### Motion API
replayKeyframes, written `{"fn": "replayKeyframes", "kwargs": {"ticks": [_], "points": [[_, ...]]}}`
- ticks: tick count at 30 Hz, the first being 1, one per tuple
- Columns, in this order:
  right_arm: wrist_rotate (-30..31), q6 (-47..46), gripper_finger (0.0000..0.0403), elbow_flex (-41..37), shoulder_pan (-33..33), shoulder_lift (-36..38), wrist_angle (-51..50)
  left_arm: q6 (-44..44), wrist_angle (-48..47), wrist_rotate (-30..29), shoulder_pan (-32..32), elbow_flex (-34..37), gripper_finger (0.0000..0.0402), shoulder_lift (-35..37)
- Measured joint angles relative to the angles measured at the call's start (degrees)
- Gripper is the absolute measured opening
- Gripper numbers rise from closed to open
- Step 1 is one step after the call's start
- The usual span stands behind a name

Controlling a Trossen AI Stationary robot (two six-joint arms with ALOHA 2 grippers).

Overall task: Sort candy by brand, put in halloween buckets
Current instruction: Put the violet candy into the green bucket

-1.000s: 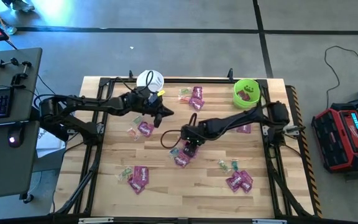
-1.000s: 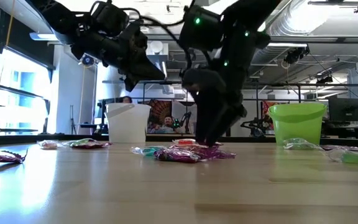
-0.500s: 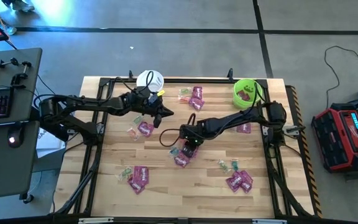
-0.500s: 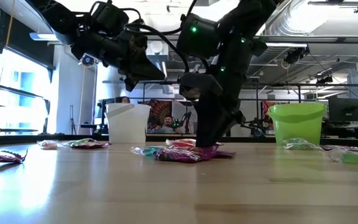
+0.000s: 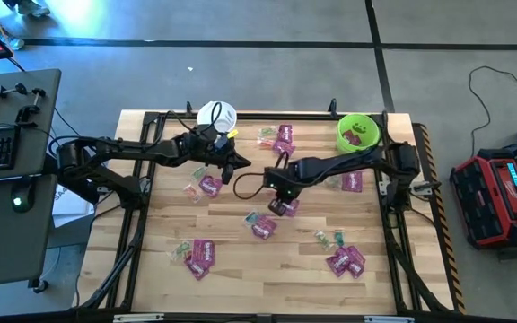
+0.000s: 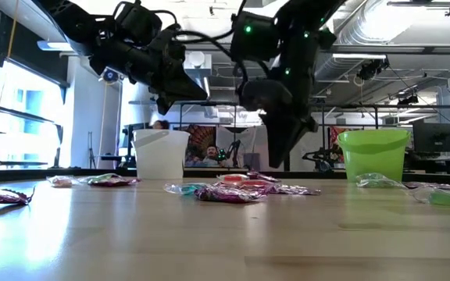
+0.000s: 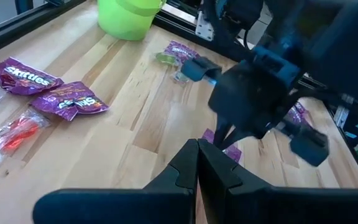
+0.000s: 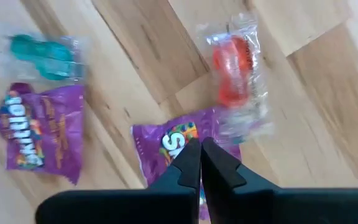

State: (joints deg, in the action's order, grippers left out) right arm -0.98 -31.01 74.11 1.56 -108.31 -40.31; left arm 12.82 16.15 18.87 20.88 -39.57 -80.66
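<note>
Right end effector (image 5: 282, 205) fully closed, holding nothing visible, raised over the tabletop (image 5: 240, 269). Purple packet (image 8: 185, 144) lies directly under its tips. Left end effector (image 5: 237, 165) also closed, empty, farther off.

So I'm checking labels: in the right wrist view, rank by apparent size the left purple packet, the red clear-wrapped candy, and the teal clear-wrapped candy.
1. left purple packet
2. red clear-wrapped candy
3. teal clear-wrapped candy, close to the red one, so that order is unsure.
</note>
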Motion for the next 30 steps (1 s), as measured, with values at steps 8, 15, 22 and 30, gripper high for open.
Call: {"fn": "replayKeyframes", "kwargs": {"ticks": [8,15,22,30], "points": [[1.98,3.30,0.0040,-0.02,-2.58,1.36,-1.03,-0.02,-0.08,0.02,0.09,0.00,0.0000,0.00],[2.48,14.62,0.0161,-0.02,-3.61,1.29,0.93,-0.96,-0.10,0.02,0.09,0.00,0.0000,0.00],[2.45,25.53,0.0209,0.02,-3.45,-2.34,4.84,-3.39,-0.75,0.00,0.12,0.00,0.0000,0.00],[4.43,27.02,0.0167,0.02,-3.45,-4.20,3.16,-3.52,-2.07,0.00,0.12,0.00,0.0000,-0.02]]}}
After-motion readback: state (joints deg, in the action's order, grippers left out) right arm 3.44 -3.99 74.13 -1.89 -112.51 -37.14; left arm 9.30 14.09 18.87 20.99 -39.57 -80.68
